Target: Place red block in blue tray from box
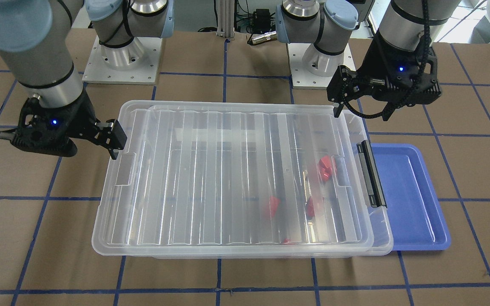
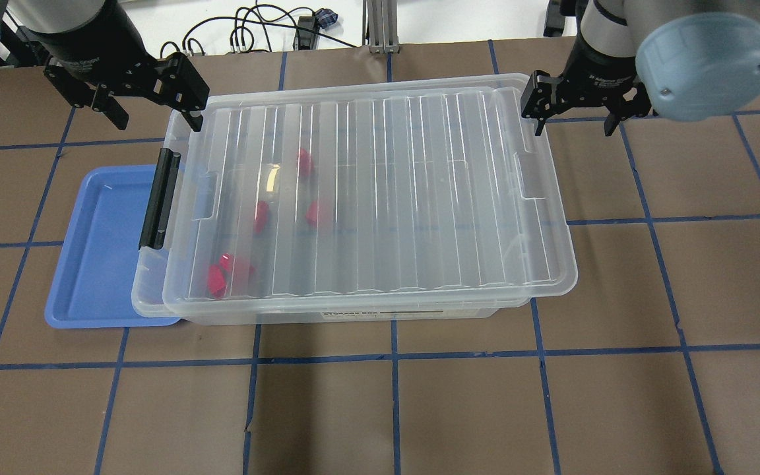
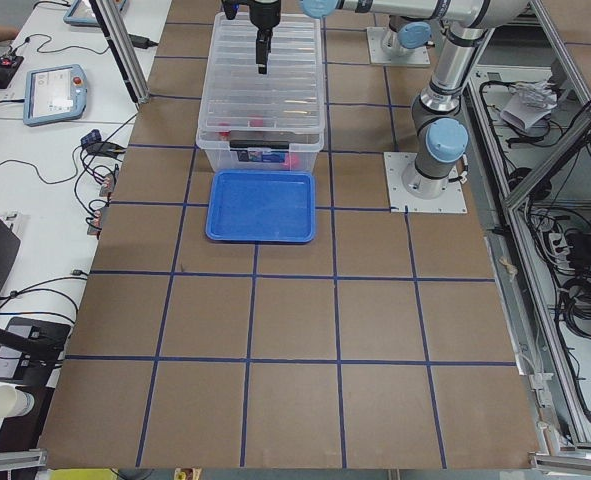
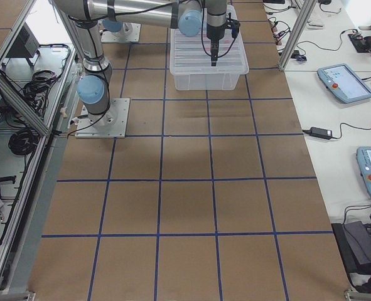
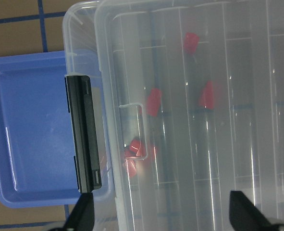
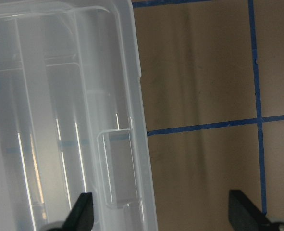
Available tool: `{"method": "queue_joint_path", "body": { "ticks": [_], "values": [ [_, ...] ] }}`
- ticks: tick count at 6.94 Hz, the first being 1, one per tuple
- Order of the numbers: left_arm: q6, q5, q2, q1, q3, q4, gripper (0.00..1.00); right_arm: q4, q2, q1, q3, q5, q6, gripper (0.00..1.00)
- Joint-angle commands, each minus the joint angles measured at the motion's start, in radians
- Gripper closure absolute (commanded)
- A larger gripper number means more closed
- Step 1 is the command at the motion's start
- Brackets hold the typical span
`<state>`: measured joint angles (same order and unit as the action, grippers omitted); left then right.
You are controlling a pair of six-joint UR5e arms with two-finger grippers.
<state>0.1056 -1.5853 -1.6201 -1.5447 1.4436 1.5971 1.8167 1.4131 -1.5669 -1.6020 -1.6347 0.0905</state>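
Note:
The box (image 2: 386,198) is a clear bin with its ribbed lid on and a black latch handle (image 2: 159,198) at its left end. Through the lid I see blurred red pieces: a two-lobed clump (image 2: 225,274) and three lone ones (image 2: 304,161) (image 2: 261,216) (image 2: 317,214). I cannot tell which is the red block. The blue tray (image 2: 103,251) lies empty against the latch end, partly under the box rim. My left gripper (image 2: 156,122) is open above the box's far left corner. My right gripper (image 2: 574,125) is open above the far right corner.
Brown table with a blue tape grid (image 2: 393,356) all round. Both arm bases (image 1: 121,55) (image 1: 317,59) stand behind the box. Cables and a post (image 2: 380,26) lie beyond the far edge. The lid has a recessed grip (image 6: 115,168) at each end.

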Motion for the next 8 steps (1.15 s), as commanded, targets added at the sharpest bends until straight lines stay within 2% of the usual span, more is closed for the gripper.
{"method": "queue_joint_path", "body": {
  "ticks": [1,3,5,6,8],
  "values": [
    [0.000,-0.001,-0.007,-0.002,-0.005,0.000,0.00,0.066,-0.048,0.007,-0.068,-0.010,-0.026,0.00],
    [0.000,-0.002,-0.009,-0.002,-0.006,0.000,0.00,0.061,-0.048,0.007,-0.076,-0.106,-0.028,0.00],
    [0.000,-0.002,0.000,-0.002,0.004,0.000,0.00,0.058,-0.051,0.008,-0.078,-0.111,-0.028,0.00],
    [0.000,-0.002,-0.004,-0.002,0.000,0.000,0.00,0.058,-0.051,0.010,-0.078,-0.164,-0.031,0.00],
    [0.002,-0.002,-0.001,-0.002,0.004,0.000,0.00,0.059,-0.051,0.051,-0.078,-0.197,-0.069,0.00]
  ]
}}
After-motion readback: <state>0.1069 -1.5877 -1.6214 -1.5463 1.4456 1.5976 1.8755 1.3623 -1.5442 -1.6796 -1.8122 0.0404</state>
